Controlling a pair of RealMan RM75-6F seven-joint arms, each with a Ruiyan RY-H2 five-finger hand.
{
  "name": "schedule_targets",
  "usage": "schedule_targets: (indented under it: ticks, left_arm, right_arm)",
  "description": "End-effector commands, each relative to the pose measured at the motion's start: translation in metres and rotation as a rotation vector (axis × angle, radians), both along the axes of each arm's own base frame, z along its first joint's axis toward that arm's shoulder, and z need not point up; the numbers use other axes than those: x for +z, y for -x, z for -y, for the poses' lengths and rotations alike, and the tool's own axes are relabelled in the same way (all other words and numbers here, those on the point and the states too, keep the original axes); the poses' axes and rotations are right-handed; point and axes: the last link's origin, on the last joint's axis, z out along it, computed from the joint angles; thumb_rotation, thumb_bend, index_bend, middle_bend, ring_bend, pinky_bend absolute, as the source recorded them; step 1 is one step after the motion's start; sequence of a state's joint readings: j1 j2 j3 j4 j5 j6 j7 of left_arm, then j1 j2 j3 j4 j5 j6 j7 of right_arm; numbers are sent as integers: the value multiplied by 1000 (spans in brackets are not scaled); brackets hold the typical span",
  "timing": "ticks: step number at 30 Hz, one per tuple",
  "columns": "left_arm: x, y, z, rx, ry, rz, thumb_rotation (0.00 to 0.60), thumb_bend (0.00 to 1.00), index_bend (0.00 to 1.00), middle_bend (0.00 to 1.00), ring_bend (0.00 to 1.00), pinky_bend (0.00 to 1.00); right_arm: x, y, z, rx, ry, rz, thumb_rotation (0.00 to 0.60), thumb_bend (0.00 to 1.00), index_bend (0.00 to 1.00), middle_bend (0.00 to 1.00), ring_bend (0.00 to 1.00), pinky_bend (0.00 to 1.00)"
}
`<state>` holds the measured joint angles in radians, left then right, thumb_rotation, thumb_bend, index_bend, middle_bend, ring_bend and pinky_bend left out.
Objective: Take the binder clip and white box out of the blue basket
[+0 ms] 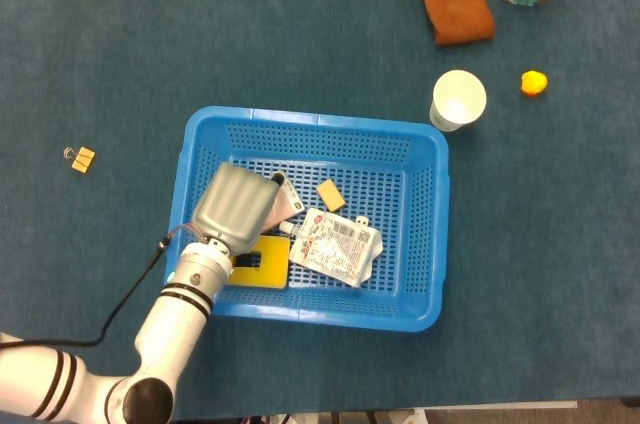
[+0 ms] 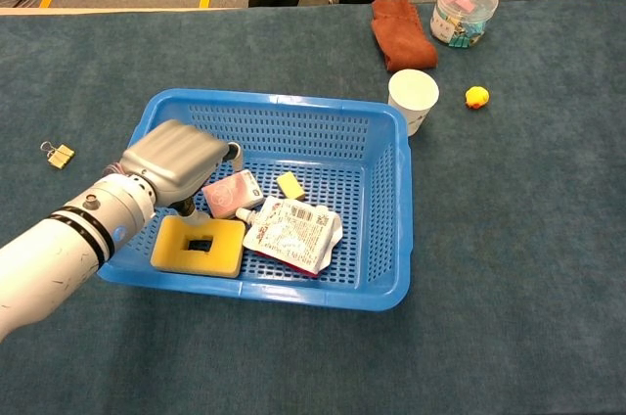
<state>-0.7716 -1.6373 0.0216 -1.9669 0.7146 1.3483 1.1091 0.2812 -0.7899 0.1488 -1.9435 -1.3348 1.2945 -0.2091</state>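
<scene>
Over the blue basket (image 2: 391, 229), my left hand (image 2: 176, 162) hides its fingers, grip unclear, above the white box (image 2: 233, 194); misjudging could snag the yellow sponge (image 2: 199, 246) beside it.

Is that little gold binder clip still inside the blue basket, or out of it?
Out. The binder clip lies on the table, apart from the blue basket, left of it.
</scene>
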Motion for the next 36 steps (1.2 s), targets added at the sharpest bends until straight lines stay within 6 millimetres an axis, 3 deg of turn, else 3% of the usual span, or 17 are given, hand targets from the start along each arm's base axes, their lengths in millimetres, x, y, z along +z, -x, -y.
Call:
schedule_targets:
  ticks: [1,22,36]
  left_arm:
    - [-3,-1,1,-11,5,-3,600,185,265,782,767,880]
    - [-28,-10,-11,-50,5,-40,600,161,221,813,779,883]
    - [-16,-28,-11,-105,-26,-17,600,161,243,818,780,884]
  right_arm:
    - [1,1,0,-5,3,1,600,256,352,265,109,135]
    - [7,6,-1,-16,9,11,600,256,352,266,109,135]
    - [7,7,2,-17,6,14,600,256,352,266,109,135]
